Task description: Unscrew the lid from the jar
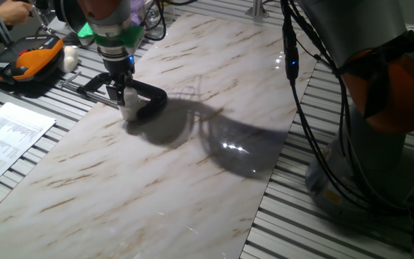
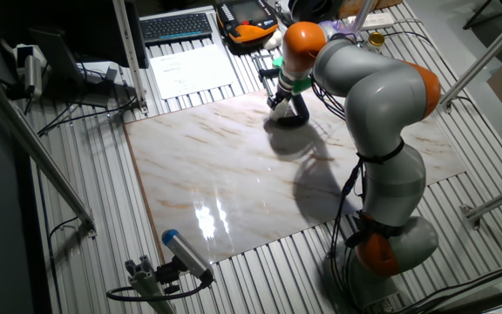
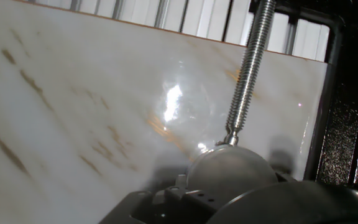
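Observation:
The jar point(image 1: 130, 111) is a small white cylinder standing on the marble slab point(image 1: 192, 165), gripped sideways in a black screw clamp point(image 1: 153, 97). My gripper point(image 1: 123, 99) comes straight down onto its top, with the fingers around the lid, which is hard to tell apart from the jar's white body. From the other fixed view the jar still shows just below the gripper point(image 2: 283, 98), held in the clamp point(image 2: 293, 116). In the hand view the clamp's threaded screw point(image 3: 244, 74) ends on a round grey shape point(image 3: 229, 171) just below the hand; the fingertips are not visible there.
An orange and black device point(image 1: 27, 61), a white rounded lump point(image 1: 70, 57) and a printed sheet point(image 1: 9, 129) lie left of the slab. The arm's base point(image 1: 379, 108) and its cables stand at the right. A blue-tipped tool point(image 2: 186, 253) lies off the slab's near corner.

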